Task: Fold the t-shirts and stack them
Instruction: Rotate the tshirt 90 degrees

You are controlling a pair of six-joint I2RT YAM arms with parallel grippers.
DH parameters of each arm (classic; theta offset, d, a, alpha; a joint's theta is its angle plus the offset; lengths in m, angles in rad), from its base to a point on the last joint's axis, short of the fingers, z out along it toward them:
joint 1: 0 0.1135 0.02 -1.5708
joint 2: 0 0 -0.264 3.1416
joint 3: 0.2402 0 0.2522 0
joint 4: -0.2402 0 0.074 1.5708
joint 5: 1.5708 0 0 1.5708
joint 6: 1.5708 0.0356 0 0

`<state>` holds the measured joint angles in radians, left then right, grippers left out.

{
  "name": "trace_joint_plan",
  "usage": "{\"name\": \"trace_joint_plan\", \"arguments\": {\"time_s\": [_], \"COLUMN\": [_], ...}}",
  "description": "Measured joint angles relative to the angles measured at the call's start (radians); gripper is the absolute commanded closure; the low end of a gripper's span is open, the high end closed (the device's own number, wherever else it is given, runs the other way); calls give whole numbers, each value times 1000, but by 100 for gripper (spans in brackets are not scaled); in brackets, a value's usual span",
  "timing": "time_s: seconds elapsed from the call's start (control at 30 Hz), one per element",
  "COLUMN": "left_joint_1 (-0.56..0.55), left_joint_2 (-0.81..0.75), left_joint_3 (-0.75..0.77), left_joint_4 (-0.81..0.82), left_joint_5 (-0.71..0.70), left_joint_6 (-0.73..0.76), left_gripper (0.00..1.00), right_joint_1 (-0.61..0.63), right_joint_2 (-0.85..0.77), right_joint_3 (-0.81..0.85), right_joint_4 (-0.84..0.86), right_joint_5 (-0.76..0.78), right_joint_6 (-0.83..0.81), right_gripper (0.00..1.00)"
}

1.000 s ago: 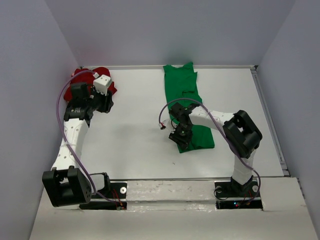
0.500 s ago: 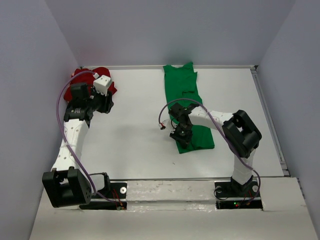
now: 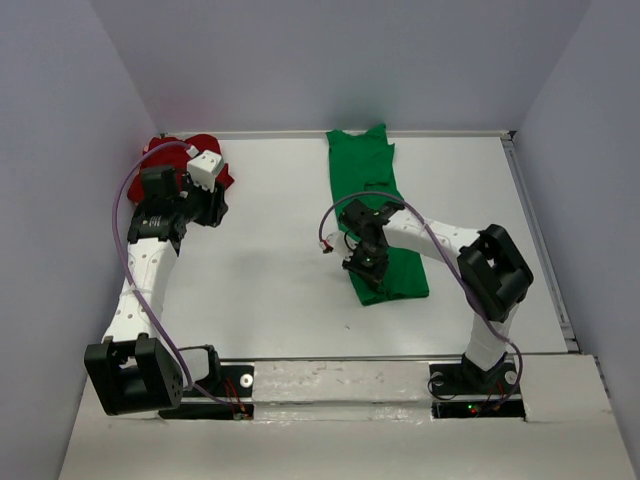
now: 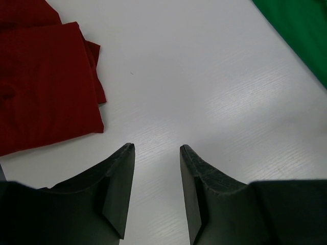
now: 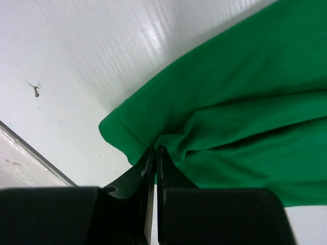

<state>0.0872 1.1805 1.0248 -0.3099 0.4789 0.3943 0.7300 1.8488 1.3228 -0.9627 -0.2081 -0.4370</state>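
Top external: against the frame a second earlier, the right arm (image 3: 440, 238) had shifted a little, its elbow sitting further right and the right gripper (image 3: 366, 272) slightly further from the bases. It stayed over the near-left part of the green t-shirt (image 3: 372, 185). The jaws had gone from partly apart to pinched together. The shirt itself lay much as before, a long strip running from the far edge of the table (image 3: 270, 260) toward the near side, right of centre. The left arm (image 3: 145, 270) and left gripper (image 3: 208, 205) had not moved, parked at the far-left corner just beside the red t-shirt (image 3: 205, 145). The red shirt was bunched in that corner, partly hidden by the wrist.

From the top view the jaw state of either gripper could not be read, because the bodies covered the tips. The right wrist view settled it for the right side: the fingers (image 5: 145, 168) were closed on the green fabric near its corner, with folds bunching up at the tips and the hem curling beside them. It also showed a small dark mark (image 5: 34, 90) on the white surface, well apart from the cloth.

The left wrist view showed both fingers (image 4: 120, 176) standing apart over bare table, holding nothing. The red shirt's folded edge lay to their left without touching them, and a corner of green showed at the upper right, well apart.
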Motion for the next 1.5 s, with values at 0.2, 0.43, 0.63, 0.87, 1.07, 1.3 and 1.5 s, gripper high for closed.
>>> {"name": "trace_joint_plan", "arguments": {"time_s": [0.2, 0.43, 0.63, 0.87, 1.07, 1.3, 1.5], "left_joint_1": [0, 0, 0, 0, 0, 0, 0], "left_joint_2": [0, 0, 0, 0, 0, 0, 0], "left_joint_3": [0, 0, 0, 0, 0, 0, 0], "left_joint_4": [0, 0, 0, 0, 0, 0, 0], "left_joint_5": [4, 10, 10, 11, 11, 12, 16], "left_joint_6": [0, 0, 0, 0, 0, 0, 0], "left_gripper": [49, 49, 49, 49, 49, 49, 49], "right_joint_1": [5, 5, 5, 5, 5, 5, 5], "right_joint_2": [-16, -23, -23, -23, -24, -24, -36], "right_joint_3": [2, 2, 3, 3, 3, 3, -23], "right_joint_4": [-15, -34, -42, -50, -51, -51, -50], "right_joint_5": [30, 57, 71, 83, 96, 116, 162], "right_joint_6": [0, 0, 0, 3, 8, 11, 23], "right_gripper": [99, 92, 84, 77, 90, 95, 100]}}
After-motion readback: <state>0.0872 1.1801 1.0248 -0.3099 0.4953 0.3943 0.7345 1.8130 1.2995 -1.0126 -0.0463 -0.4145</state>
